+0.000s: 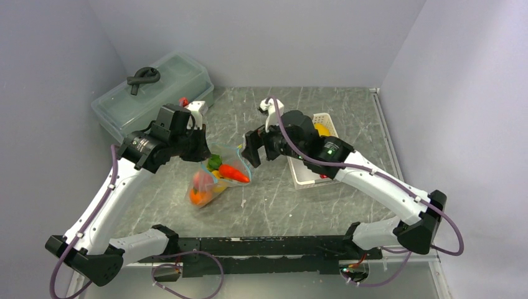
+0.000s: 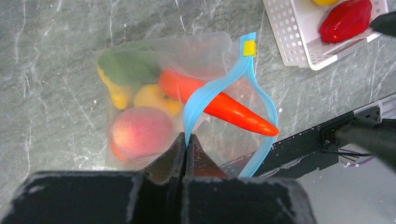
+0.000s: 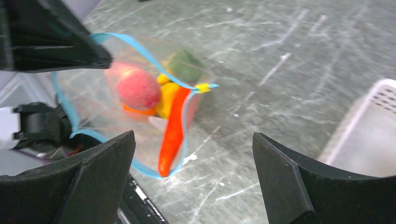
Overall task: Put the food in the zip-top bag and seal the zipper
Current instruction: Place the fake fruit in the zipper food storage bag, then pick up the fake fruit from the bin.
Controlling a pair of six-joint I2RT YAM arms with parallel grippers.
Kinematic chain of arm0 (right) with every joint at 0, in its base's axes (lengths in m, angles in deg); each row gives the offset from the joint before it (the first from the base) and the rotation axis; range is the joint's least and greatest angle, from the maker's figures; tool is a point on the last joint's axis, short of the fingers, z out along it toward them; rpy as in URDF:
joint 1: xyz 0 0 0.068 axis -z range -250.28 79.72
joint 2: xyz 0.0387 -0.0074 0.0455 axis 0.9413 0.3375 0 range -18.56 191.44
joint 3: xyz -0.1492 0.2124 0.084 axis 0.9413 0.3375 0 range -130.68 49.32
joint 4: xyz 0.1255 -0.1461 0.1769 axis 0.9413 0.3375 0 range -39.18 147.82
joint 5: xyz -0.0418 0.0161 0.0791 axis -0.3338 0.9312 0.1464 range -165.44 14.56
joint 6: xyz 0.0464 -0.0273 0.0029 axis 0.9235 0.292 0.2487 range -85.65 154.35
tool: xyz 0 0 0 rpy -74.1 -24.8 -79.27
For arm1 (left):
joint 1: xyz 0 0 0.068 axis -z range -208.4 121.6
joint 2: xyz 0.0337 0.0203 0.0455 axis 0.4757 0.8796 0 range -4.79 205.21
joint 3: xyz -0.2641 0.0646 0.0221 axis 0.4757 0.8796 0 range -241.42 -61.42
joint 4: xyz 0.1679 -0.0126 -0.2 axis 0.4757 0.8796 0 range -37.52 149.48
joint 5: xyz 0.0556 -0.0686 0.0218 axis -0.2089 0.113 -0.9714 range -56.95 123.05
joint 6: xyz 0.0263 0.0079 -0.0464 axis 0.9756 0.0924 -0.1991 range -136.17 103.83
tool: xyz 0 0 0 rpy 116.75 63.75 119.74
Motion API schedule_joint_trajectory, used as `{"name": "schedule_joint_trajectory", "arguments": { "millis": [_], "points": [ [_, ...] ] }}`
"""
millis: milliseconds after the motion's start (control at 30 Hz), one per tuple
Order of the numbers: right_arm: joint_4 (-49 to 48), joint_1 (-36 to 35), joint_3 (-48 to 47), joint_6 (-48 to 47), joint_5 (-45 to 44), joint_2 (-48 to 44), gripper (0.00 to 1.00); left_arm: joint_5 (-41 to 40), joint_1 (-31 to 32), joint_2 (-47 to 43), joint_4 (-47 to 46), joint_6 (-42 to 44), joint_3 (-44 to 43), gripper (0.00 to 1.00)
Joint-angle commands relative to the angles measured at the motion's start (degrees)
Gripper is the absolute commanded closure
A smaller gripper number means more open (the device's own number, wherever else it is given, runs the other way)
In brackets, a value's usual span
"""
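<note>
- Left claw (image 2: pixel 186 140) pinched shut on one lip of the zipper (image 2: pixel 210 91), bottom centre of the left wrist view; likely holding the mouth up and open for loading.
- Zip-top bag (image 2: pixel 140 93) hanging from the left claw, centre of the top view, mouth gaping in a loop, unsealed.
- Inside: peach (image 2: pixel 142 132), green piece (image 2: pixel 128 67), lemon (image 2: pixel 154 98), carrot (image 2: pixel 219 107).
- Carrot slanted across the mouth, tip at the far lip; probably needs a nudge deeper before sealing.
- Right claw (image 3: pixel 192 140) spread wide, holding nothing, hovering just right of the bag mouth, not touching; seemingly placed to feed or nudge food.
- Red pepper (image 2: pixel 345 19) in white basket (image 2: pixel 294 32), upper right of the left wrist view, not yet bagged.
- Left arm stretched in from lower left, wrist tipped down over the bag.
- Right arm in from lower right, wrist aimed left at the bag.
</note>
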Motion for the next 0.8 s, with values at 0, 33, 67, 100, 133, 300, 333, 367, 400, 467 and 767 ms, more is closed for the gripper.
{"name": "schedule_joint_trajectory", "arguments": {
  "millis": [0,33,67,100,133,300,333,367,400,467,767],
  "points": [
    [3.7,2.3,0.2,0.0,-9.5,-3.2,0.00,-0.3,0.2,-1.5,-2.7,0.2,-1.5,1.00],
    [4.9,3.0,0.2,0.2,-10.1,-3.3,0.00,-0.3,0.1,-1.5,-2.8,0.2,-1.4,1.00],
    [5.9,3.9,0.2,0.4,-10.6,-3.5,0.00,-0.2,0.1,-1.6,-2.8,0.2,-1.4,1.00],
    [6.9,5.1,0.3,0.9,-11.1,-3.7,0.00,-0.2,0.1,-1.6,-2.9,0.3,-1.3,1.00],
    [7.7,6.2,0.5,1.2,-11.5,-4.0,0.00,-0.1,0.1,-1.6,-2.9,0.3,-1.3,1.00],
    [11.3,11.7,2.7,2.6,-12.8,-5.4,0.00,-0.1,0.2,-1.7,-2.9,0.5,-1.1,1.00],
    [12.1,13.0,3.0,3.0,-13.1,-5.6,0.00,0.0,0.1,-1.7,-2.9,0.5,-1.1,1.00],
    [13.1,14.1,3.3,3.4,-13.7,-5.6,0.00,0.0,0.2,-1.7,-2.8,0.6,-1.2,1.00],
    [14.4,15.4,3.5,3.9,-14.4,-5.5,0.01,-0.1,0.1,-1.7,-2.8,0.6,-1.1,1.00],
    [17.0,17.5,3.7,4.8,-15.6,-4.8,0.01,-0.2,0.2,-1.8,-2.8,0.7,-1.1,1.00],
    [17.0,25.1,10.7,6.7,-16.6,-3.6,0.05,-0.1,0.1,-1.7,-3.2,1.2,-0.8,1.00]
  ]
}}
